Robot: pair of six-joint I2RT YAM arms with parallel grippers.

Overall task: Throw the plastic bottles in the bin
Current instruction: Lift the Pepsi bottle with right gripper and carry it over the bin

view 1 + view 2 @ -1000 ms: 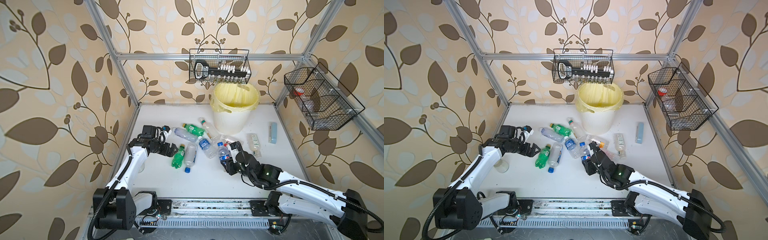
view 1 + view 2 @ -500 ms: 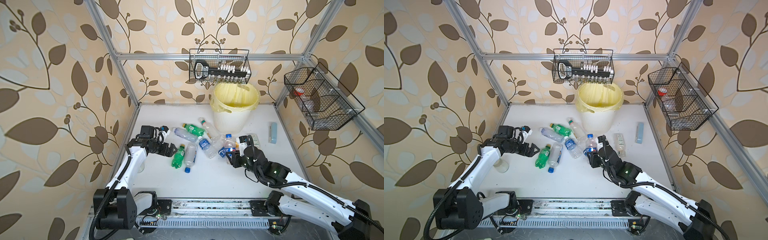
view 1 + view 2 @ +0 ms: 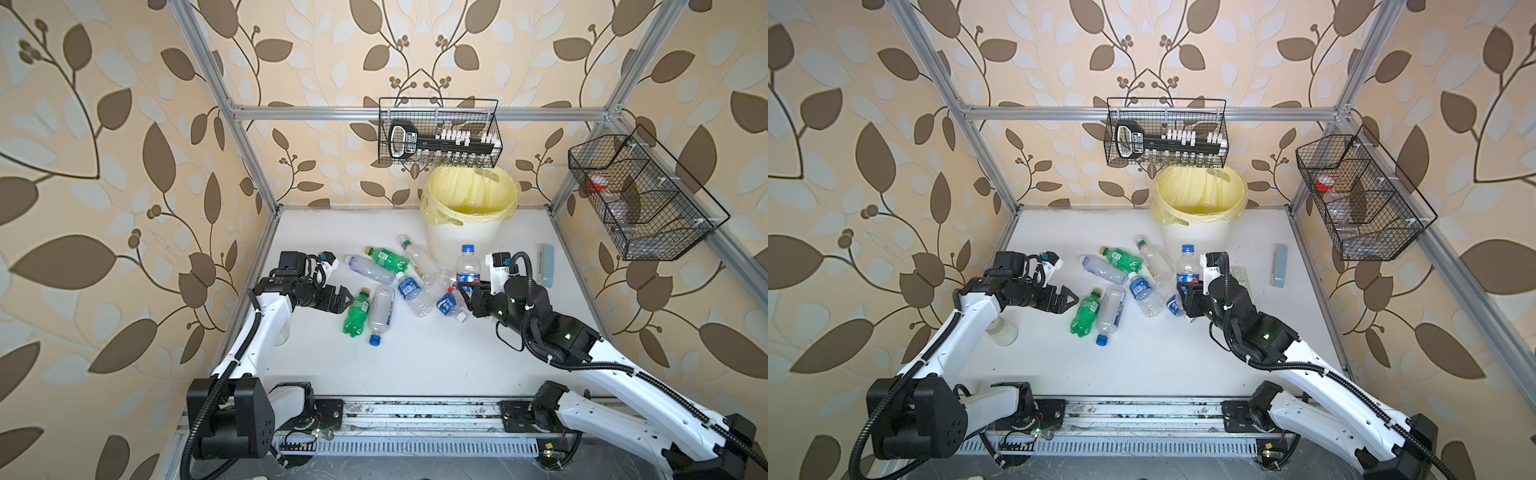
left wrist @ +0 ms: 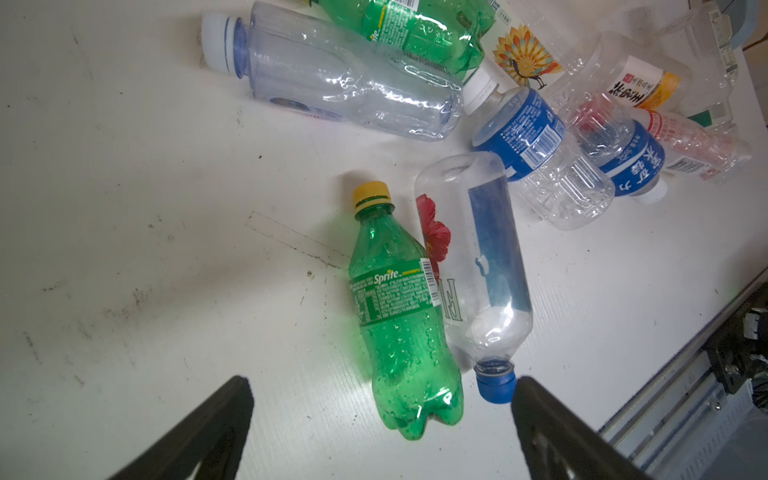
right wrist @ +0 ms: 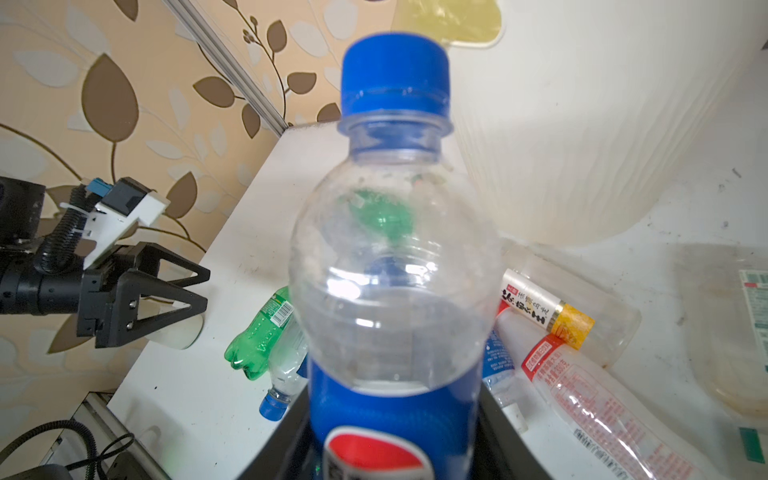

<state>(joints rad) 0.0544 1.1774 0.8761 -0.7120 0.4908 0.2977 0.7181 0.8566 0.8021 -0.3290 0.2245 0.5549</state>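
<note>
Right wrist view showed the right gripper (image 5: 395, 461) clamped on an upright clear plastic bottle with blue cap and label (image 5: 395, 270), with the round cream ribbed bin with yellow liner (image 5: 582, 145) just beyond it. No bottle showed inside the bin, and about ten other bottles (image 3: 409, 291) lay loose, so the task looked barely begun. Opposite, the left gripper (image 3: 345, 300), jaws apart and empty, faced a green plastic bottle (image 4: 399, 324) directly ahead.

Leaf-papered cell around a white worktop

Cream wallpaper (image 3: 104, 124) printed with large brown and pale leaves on thin vines covers the left, back and right walls in both top views; a silver aluminium frame (image 3: 311, 113) climbs the corners and crosses the back wall; a black wire basket (image 3: 440, 99) hangs from that bar at upper centre, a second wire basket (image 3: 665, 249) from the right-hand rail; the worktop (image 3: 415, 361) fills the lower middle, scuffed with dark marks in the left wrist view; the light is bright and even.
</note>
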